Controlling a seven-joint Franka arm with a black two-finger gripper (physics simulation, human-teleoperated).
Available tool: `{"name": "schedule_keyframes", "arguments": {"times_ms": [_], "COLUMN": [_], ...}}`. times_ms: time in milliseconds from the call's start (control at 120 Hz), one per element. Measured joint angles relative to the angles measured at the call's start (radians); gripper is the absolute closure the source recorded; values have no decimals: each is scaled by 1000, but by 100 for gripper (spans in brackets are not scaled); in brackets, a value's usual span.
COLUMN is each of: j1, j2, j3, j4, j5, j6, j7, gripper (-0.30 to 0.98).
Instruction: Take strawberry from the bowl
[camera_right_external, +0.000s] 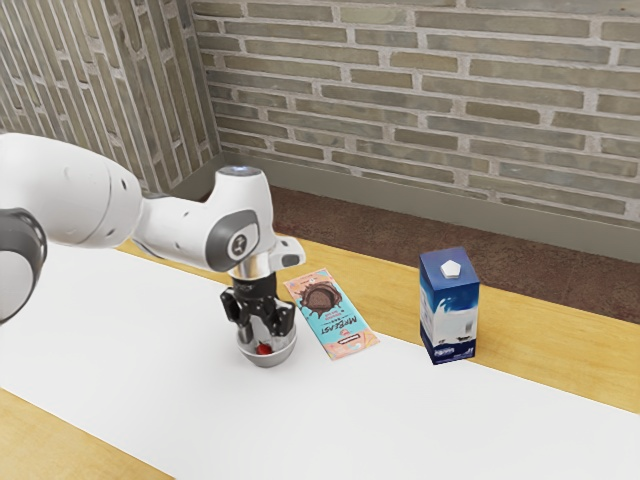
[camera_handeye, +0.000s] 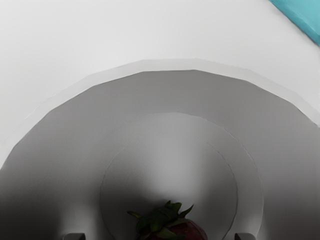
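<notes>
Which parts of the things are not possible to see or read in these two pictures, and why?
- Wrist view: part of the strawberry and of the bowl, cut off by the lower edge.
- Exterior view: base of the arm, cut off by the left edge.
- Exterior view: small print on the carton, too small; its back, turned away.

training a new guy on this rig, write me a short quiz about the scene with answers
1. True or false: the gripper is open at the bowl.
2. Multiple choice: of the carton and the chocolate bar, which is nearer the bowl?
A) the carton
B) the chocolate bar
3. Fill in the blank: the leaves on the strawberry are ____ in colour.

Key: 1 true; 2 B; 3 green
</notes>
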Motion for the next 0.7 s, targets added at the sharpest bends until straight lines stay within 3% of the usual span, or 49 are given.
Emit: {"name": "schedule_keyframes", "arguments": {"times_ms": [700], "j1": [0], "j2": [31], "j3": [-6], "j4": [17], "j5": [-9], "j6": [4], "j7": [-13], "gripper": [49]}}
